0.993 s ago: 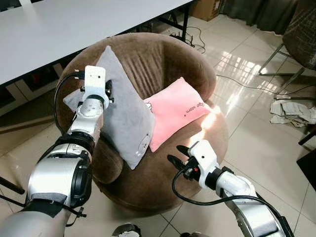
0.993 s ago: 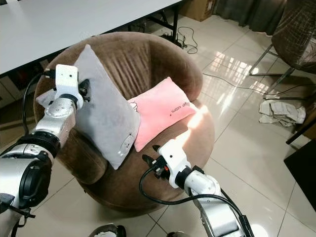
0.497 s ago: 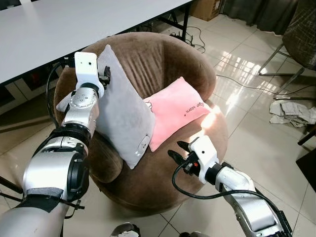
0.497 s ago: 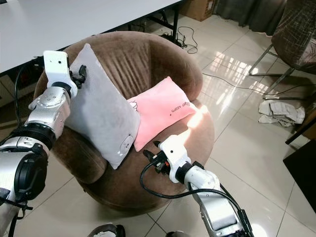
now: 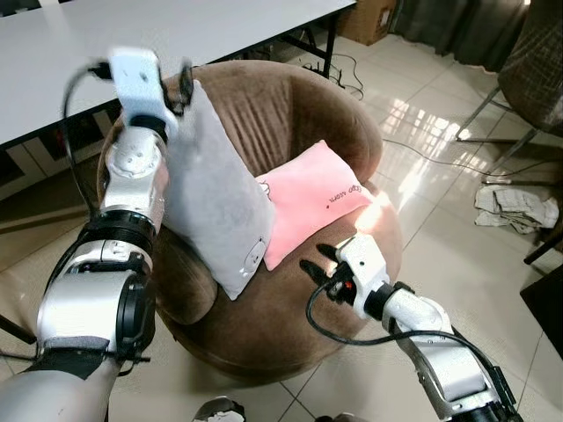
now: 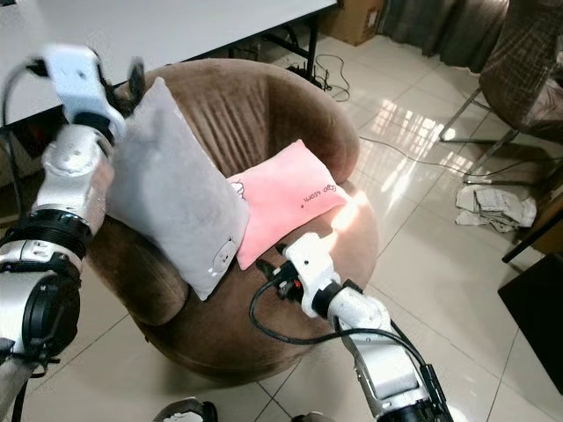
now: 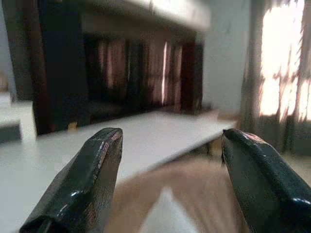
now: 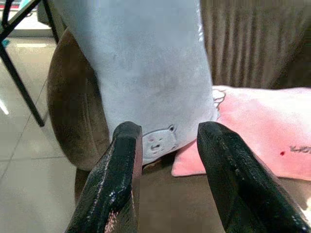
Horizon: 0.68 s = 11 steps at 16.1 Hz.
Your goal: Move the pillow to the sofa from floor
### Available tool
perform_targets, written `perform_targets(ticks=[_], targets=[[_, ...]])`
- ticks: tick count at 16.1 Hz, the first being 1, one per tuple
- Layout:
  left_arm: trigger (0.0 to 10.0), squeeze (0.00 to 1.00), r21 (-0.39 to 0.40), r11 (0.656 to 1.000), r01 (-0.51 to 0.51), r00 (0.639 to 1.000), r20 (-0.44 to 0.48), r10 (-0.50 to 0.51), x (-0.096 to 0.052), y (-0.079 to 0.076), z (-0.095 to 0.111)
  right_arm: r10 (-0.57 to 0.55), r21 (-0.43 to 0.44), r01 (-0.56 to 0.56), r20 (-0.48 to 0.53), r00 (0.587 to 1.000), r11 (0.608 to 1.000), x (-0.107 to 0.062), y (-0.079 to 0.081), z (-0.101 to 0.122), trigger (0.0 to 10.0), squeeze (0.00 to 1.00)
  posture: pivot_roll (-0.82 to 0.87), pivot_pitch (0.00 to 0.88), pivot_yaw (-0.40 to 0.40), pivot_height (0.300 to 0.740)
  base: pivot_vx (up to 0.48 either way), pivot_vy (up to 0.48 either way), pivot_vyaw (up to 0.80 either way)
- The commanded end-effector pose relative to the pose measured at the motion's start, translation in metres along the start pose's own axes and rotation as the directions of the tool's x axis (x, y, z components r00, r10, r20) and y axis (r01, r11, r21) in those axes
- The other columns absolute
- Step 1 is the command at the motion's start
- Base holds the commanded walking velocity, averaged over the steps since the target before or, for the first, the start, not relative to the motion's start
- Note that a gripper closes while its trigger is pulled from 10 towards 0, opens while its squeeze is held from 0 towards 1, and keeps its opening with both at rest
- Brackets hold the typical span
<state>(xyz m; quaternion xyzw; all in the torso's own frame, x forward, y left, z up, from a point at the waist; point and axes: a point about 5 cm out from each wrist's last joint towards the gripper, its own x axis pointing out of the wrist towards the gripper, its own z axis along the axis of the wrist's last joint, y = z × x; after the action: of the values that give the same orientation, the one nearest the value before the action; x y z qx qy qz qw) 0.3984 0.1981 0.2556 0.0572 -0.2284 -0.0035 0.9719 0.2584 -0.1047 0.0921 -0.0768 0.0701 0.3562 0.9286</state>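
A grey pillow (image 5: pixel 215 193) leans upright against the left armrest of the round brown sofa (image 5: pixel 290 105). A pink pillow (image 5: pixel 312 198) leans against the backrest beside it. My left gripper (image 5: pixel 182 81) is blurred, raised at the grey pillow's top corner. In the left wrist view its fingers (image 7: pixel 82 194) stand open with nothing between them. My right gripper (image 5: pixel 317 274) hovers open over the seat's front edge. In the right wrist view it points at the grey pillow (image 8: pixel 146 73) and the pink pillow (image 8: pixel 262 136).
A white table (image 5: pixel 132 35) runs behind the sofa. Cables (image 5: pixel 440 154) trail over the glossy tiled floor at the right. A chair (image 5: pixel 528 70) and a crumpled cloth (image 5: pixel 515 207) sit at the far right, and a cardboard box (image 5: pixel 374 18) stands at the back.
My left arm has risen along the grey pillow's back edge to its top corner. The pillow stays leaning on the armrest. The right gripper has edged slightly up toward the seat.
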Motion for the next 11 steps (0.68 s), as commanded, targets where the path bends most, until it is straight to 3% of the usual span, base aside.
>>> perform_targets(ticks=[1, 3, 5, 6, 9, 11], targets=[[10.0, 0.0, 0.012, 1.0, -0.001, 0.997, 0.072, 0.001, -0.006, 0.003, 0.007, -0.055, -0.001, 0.055, 0.016, 0.998, 0.998, -0.002, -0.008, 0.001, 10.0, 0.0, 0.0, 0.0, -0.016, 0.74, 0.0, 0.0, 0.0], [10.0, 0.0, 0.018, 1.0, 0.024, 1.0, 0.013, -0.025, -0.019, 0.001, -0.005, -0.129, -0.021, 0.13, 0.012, 0.992, 0.991, -0.004, -0.013, 0.002, 10.0, 0.0, 0.0, 0.0, -0.005, 0.74, 0.0, 0.0, 0.0], [10.0, 0.0, -0.061, 0.985, 0.164, 0.977, -0.129, -0.17, -0.067, -0.018, -0.033, -0.22, 0.017, 0.22, 0.049, 0.974, 0.975, -0.013, -0.016, 0.008, 10.0, 0.0, -0.01, 0.0, 0.007, 0.74, 0.0, 0.0, 0.0], [10.0, 0.0, -0.087, 0.974, 0.211, 0.959, -0.172, -0.223, -0.102, -0.03, -0.044, -0.261, 0.06, 0.257, 0.053, 0.964, 0.964, -0.019, -0.014, 0.007, 10.0, 0.0, -0.02, 0.0, 0.004, 0.74, 0.0, 0.0, 0.0], [10.0, 0.0, -0.109, 0.966, 0.236, 0.93, -0.265, -0.257, -0.154, -0.047, -0.056, -0.36, 0.116, 0.354, 0.038, 0.932, 0.928, -0.026, -0.016, 0.001, 10.0, 0.0, 0.0, 0.0, -0.023, 0.74, 0.0, 0.0, 0.0], [10.0, 0.0, -0.084, 0.967, 0.239, 0.91, -0.327, -0.254, -0.164, -0.054, -0.055, -0.369, 0.118, 0.363, 0.033, 0.929, 0.924, -0.024, -0.018, 0.003, 10.0, 0.0, 0.02, 0.0, -0.039, 0.74, 0.0, 0.0, 0.0]])
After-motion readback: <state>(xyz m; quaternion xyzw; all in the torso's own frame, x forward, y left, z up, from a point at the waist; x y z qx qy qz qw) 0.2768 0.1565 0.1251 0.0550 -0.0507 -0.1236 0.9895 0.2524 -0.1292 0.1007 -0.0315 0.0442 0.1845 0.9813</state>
